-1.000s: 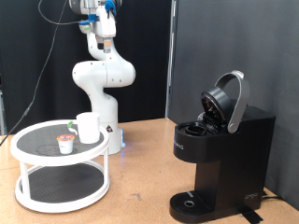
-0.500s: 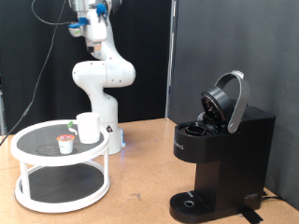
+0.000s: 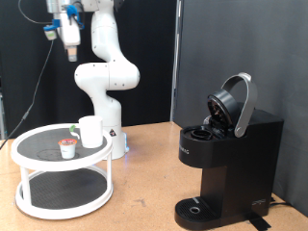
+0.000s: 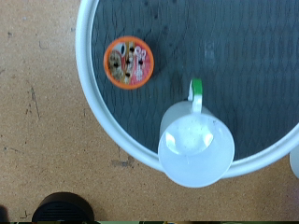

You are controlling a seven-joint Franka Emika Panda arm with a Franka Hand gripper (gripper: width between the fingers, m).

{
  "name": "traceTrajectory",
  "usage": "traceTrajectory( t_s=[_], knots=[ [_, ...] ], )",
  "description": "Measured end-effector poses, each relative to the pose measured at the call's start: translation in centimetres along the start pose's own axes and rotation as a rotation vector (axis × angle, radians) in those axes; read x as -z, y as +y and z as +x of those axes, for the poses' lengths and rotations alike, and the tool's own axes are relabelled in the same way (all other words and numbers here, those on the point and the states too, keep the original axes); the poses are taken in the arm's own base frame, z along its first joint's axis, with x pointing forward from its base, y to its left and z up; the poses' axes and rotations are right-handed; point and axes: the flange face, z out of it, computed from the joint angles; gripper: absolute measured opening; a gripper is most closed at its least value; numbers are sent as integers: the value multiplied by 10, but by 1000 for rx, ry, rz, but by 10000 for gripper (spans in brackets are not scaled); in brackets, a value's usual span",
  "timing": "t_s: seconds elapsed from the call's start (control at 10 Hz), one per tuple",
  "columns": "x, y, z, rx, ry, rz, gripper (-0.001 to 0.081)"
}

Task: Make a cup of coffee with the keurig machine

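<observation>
The white cup (image 3: 90, 131) stands upright on the top shelf of a round white two-tier stand (image 3: 38, 179) at the exterior view's left. A small coffee pod (image 3: 67, 148) stands beside it. The black keurig machine (image 3: 231, 159) is at the right with its domed lid (image 3: 234, 104) raised. My gripper (image 3: 70, 50) hangs high above the stand, well apart from everything, with nothing seen in it. The wrist view looks straight down on the cup (image 4: 196, 147) and the pod (image 4: 127, 62); no fingers show there.
A small green piece (image 4: 196, 91) sits on top of the cup's handle. The stand's white rim (image 4: 112, 131) curves across the wooden table (image 4: 47, 140). The white robot base (image 3: 106, 77) stands behind the stand. The machine's round drip tray (image 3: 197, 207) has nothing on it.
The arm has swung towards the exterior view's left, and the gripper has moved left and a little lower, to above the stand. Cup, pod and machine have not moved.
</observation>
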Motion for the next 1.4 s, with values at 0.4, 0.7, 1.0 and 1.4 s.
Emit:
traceTrajectory(
  t_s=[0.4, 0.7, 1.0, 1.4],
  knots=[
    [-1, -14, 13, -6, 9, -5, 734],
    [-8, -19, 13, 26, -49, 8, 734],
    [-37, -24, 8, 24, -45, 10, 734],
    [-95, -33, -9, 6, -14, 21, 734]
  ],
)
